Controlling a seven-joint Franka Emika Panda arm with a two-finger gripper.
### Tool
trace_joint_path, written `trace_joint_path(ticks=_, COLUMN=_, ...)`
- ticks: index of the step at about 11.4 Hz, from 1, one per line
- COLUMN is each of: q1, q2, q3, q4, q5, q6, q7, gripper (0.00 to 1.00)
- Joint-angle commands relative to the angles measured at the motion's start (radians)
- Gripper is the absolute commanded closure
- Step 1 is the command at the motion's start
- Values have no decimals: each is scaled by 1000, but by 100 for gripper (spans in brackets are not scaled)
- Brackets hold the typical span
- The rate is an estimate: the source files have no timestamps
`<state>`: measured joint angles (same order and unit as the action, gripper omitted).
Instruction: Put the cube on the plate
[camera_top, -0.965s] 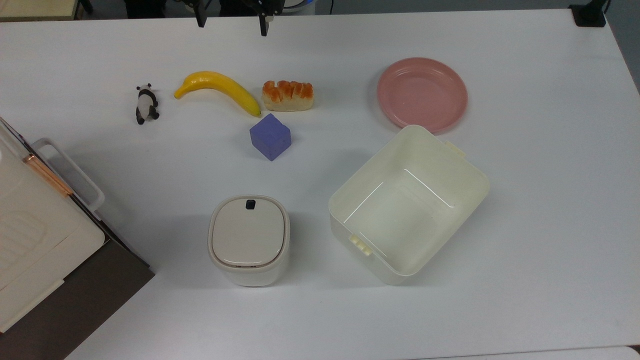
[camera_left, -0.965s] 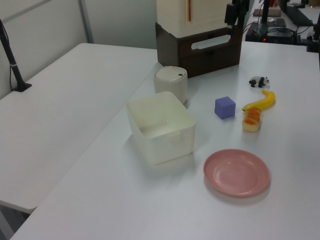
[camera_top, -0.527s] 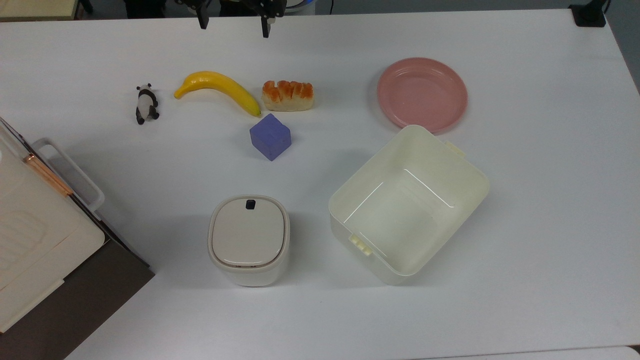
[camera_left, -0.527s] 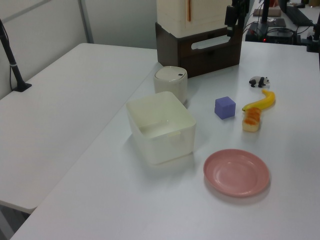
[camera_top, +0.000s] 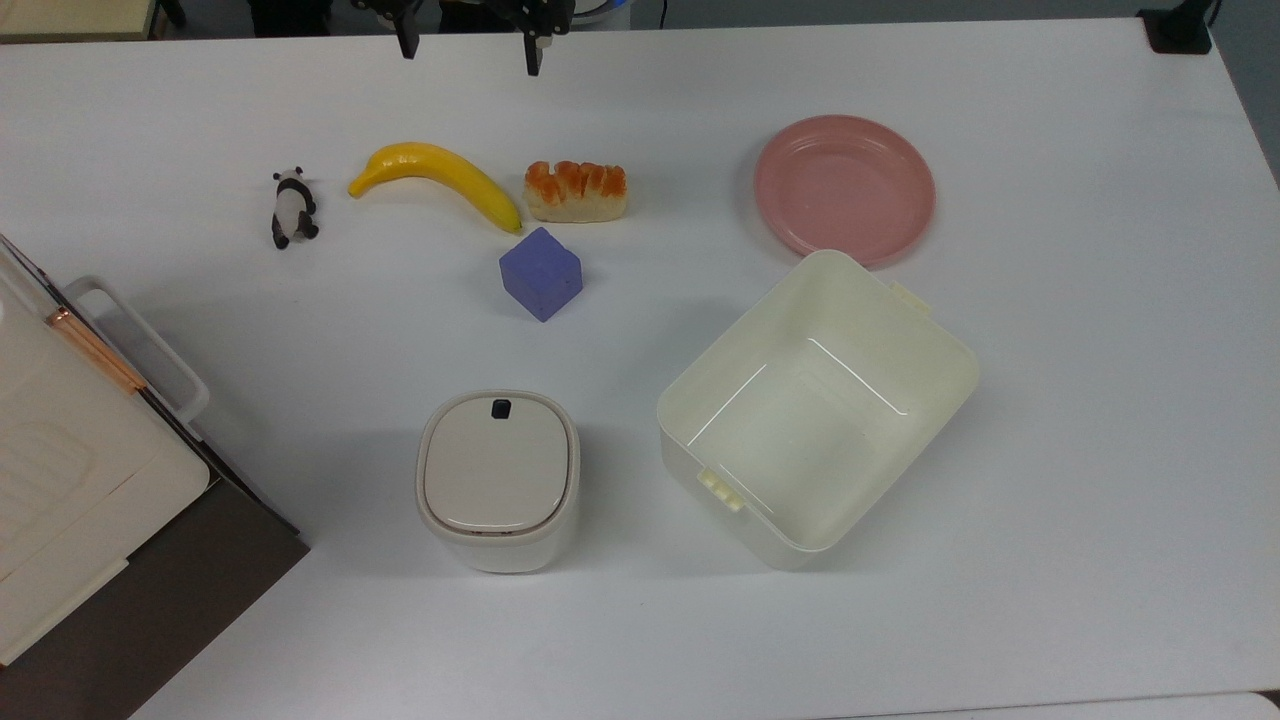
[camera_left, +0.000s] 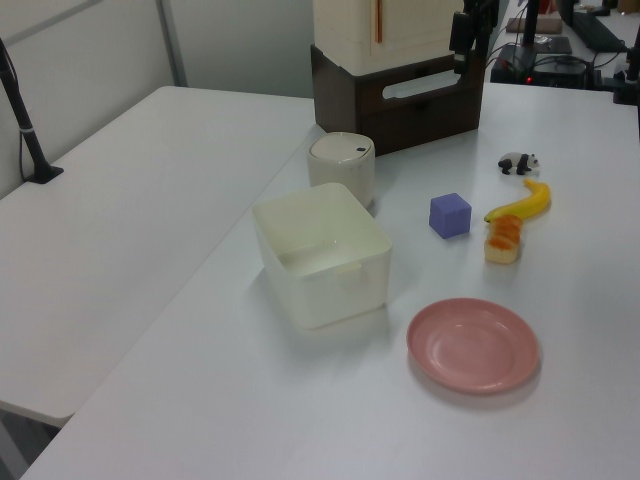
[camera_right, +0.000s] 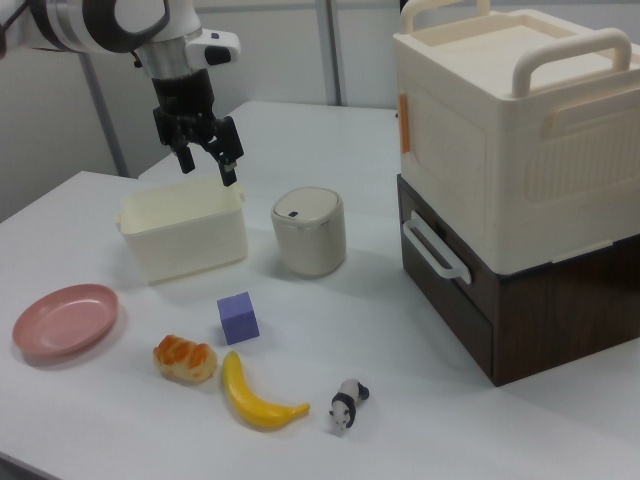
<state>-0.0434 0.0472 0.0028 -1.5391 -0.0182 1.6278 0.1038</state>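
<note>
Purple cube (camera_top: 541, 273) sits near banana (camera_top: 440, 178), well apart from plate (camera_top: 845, 187).

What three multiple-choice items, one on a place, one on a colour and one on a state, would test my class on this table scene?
1. Where does the cube sit?
A. on the plate
B. on the table, near the banana's tip
C. inside the cream tub

2. What colour is the plate?
A. pink
B. green
C. black

3. What is the end effector doing?
A. gripping the cube
B. gripping the panda figure
C. open, above the table, holding nothing

Answers:
1. B: the top view shows the cube on the bare table just below the banana and the bread piece.
2. A: the round plate is pink in every view.
3. C: the right view shows its fingers apart with nothing between them, raised near the table's edge.
</note>
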Motion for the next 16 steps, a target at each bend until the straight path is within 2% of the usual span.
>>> trace_joint_path(ticks=1, q1=10, q2=-18, q3=0, q4=-42, q5=-6, q6=17, q7=-16, gripper=0)
trace_joint_path(ticks=7, q1=11, q2=-20, q3=-1, q4=-65, q5=-17, q6=26, q7=-21, gripper=0)
trace_joint_path(ticks=10, q1=57, q2=-20, q3=-39, q4=-64, q5=-19, q6=24, q7=-21, gripper=0)
trace_joint_path(ticks=16, q1=56, q2=-12, q3=-32, q4=-81, q5=-23, q6=36, q7=-21, gripper=0)
